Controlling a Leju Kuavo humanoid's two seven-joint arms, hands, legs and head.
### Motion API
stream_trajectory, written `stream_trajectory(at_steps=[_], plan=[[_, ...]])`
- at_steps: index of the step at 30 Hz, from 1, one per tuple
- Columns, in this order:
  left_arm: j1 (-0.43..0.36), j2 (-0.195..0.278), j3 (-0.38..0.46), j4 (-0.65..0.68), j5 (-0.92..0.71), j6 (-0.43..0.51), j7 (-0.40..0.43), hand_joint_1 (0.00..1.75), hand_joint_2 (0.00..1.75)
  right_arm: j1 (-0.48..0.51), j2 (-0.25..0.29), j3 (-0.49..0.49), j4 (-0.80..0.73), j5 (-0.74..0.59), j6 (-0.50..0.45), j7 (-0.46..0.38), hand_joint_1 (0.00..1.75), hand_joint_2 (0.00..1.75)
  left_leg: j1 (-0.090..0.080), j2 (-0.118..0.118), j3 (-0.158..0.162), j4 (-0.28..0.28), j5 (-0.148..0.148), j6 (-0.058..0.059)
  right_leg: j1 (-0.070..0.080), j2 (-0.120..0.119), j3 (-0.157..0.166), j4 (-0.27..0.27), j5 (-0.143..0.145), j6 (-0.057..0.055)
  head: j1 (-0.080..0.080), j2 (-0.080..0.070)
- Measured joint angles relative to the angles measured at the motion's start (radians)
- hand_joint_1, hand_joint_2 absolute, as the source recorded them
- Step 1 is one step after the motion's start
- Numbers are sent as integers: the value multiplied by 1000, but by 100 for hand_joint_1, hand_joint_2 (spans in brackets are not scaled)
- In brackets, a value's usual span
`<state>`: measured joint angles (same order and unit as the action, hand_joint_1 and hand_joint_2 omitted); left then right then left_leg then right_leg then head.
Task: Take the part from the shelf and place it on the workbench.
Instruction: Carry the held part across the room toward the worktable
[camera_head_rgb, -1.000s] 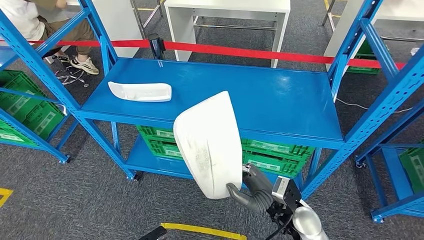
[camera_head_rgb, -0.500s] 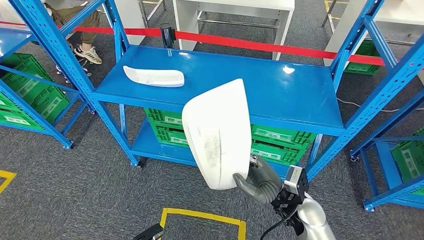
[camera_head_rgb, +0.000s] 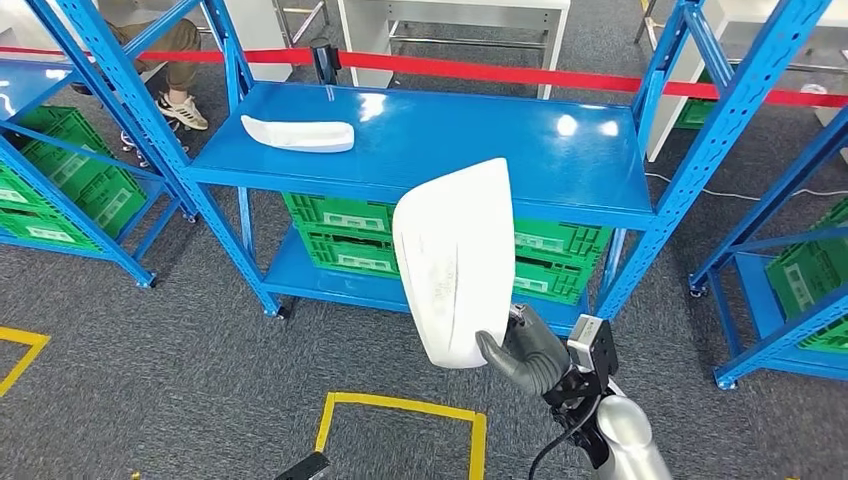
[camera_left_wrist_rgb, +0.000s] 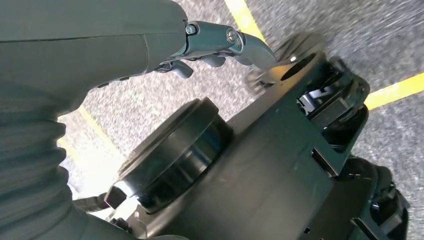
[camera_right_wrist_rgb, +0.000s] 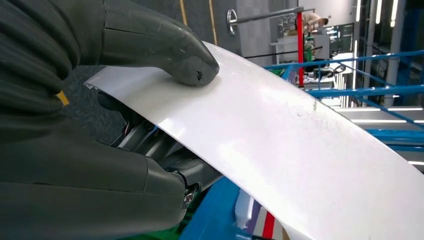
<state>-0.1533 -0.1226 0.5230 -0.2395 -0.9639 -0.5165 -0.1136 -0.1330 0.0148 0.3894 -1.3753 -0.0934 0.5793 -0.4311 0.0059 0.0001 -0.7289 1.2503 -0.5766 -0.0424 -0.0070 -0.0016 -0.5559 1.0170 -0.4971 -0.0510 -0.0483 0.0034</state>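
The right robot hand (camera_head_rgb: 527, 352) clamped the white part's (camera_head_rgb: 458, 260) lower end, holding it above the floor before the shelf (camera_head_rgb: 470, 140), long axis upright, tilting slightly rightward. The left robot hand (camera_left_wrist_rgb: 200, 40) hung with curled fingers, holding nothing. Another part (camera_head_rgb: 297, 133) lay on the shelf.

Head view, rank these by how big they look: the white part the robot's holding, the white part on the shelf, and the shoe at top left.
1. Held white part, though nearness to the camera inflates it.
2. White part on the blue shelf.
3. Shoe.
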Motion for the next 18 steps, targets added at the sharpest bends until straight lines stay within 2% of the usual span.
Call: stream_trajectory(at_steps=[1, 2, 3, 4, 6, 7, 8, 9, 10, 11, 12, 14, 15, 16, 17, 18], plan=[[1, -1, 0, 1, 1, 0, 3, 0, 175, 2, 1, -1, 0, -2, 1, 2, 175, 175, 1, 0, 7, 34, 4, -1, 1, 0, -15, 2, 11, 1, 0, 0], [2, -2, 0, 2, 1, 0, 6, 0, 175, 4, 1, -1, 0, -3, 2, 4, 175, 175, 1, 0, 27, 39, 27, -1, 1, -1, -30, 4, 21, 4, 0, 0], [3, -2, 0, 3, 0, 0, 9, 0, 175, 6, 2, -2, 0, -4, 2, 8, 175, 175, 1, 0, 63, 10, 56, 0, 1, -1, -43, 8, 31, 7, 0, 0], [4, -2, 0, 4, 0, 0, 11, 0, 175, 8, 3, -2, -2, -6, 3, 12, 175, 175, 1, -1, 110, -47, 71, 3, 0, -1, -55, 11, 39, 11, 0, 0], [5, -3, 1, 4, 2, 0, 13, 0, 175, 11, 5, -3, -7, -12, 5, 20, 175, 175, -3, -3, 205, -178, 59, 12, 1, -2, -70, 17, 52, 21, 0, 0], [5, -3, 1, 4, 5, 0, 13, 0, 175, 11, 6, -3, -9, -14, 5, 24, 175, 175, -6, -5, 229, -220, 46, 18, 1, -2, -75, 17, 60, 27, 0, 0], [5, -3, 2, 4, 9, 0, 13, 0, 175, 12, 7, -3, -10, -14, 6, 28, 175, 175, -10, -6, 237, -240, 41, 24, 0, -2, -78, 16, 69, 34, 1, 0], [7, -3, 3, 4, 11, 0, 13, 0, 175, 13, 8, -3, -10, -14, 6, 32, 175, 175, -11, -5, 231, -246, 45, 32, -1, -2, -81, 14, 77, 40, 1, 0], [9, -3, 5, 5, 13, 0, 13, 0, 175, 14, 8, -3, -10, -13, 6, 35, 175, 175, -11, -3, 223, -248, 54, 41, -3, -1, -87, 19, 73, 45, 1, 0], [10, -2, 7, 5, 14, 0, 14, 0, 175, 16, 8, -3, -10, -12, 5, 38, 175, 175, -10, -1, 215, -250, 64, 49, -4, 0, -95, 35, 51, 50, 2, 0], [11, -1, 8, 6, 13, 0, 14, 0, 175, 17, 8, -3, -10, -11, 4, 40, 175, 175, -9, 2, 204, -251, 76, 57, -5, 1, -109, 70, 11, 54, 3, 0], [12, 2, 9, 6, 8, 0, 16, 0, 175, 19, 8, -3, -10, -8, 2, 42, 175, 175, -11, 4, 176, -250, 99, 68, -6, 1, -139, 183, -88, 59, 6, 0], [12, 3, 9, 6, 5, 0, 16, 0, 175, 20, 8, -3, -10, -7, 2, 43, 175, 175, -13, 5, 160, -248, 112, 70, -5, 1, -149, 242, -118, 60, 6, 0], [13, 3, 9, 6, 3, 0, 17, 0, 175, 23, 8, -3, -10, -6, 2, 42, 175, 175, -14, 5, 142, -246, 124, 70, -4, 2, -148, 279, -121, 58, 6, 0], [13, 3, 9, 6, 1, 0, 16, 0, 175, 27, 8, -3, -10, -5, 2, 42, 175, 175, -15, 5, 124, -243, 136, 70, -2, 2, -134, 290, -104, 56, 6, 0], [14, 3, 9, 7, 1, 0, 16, 0, 175, 32, 8, -3, -10, -5, 2, 42, 175, 175, -16, 5, 107, -240, 146, 69, 1, 2, -107, 273, -76, 52, 6, 0]])
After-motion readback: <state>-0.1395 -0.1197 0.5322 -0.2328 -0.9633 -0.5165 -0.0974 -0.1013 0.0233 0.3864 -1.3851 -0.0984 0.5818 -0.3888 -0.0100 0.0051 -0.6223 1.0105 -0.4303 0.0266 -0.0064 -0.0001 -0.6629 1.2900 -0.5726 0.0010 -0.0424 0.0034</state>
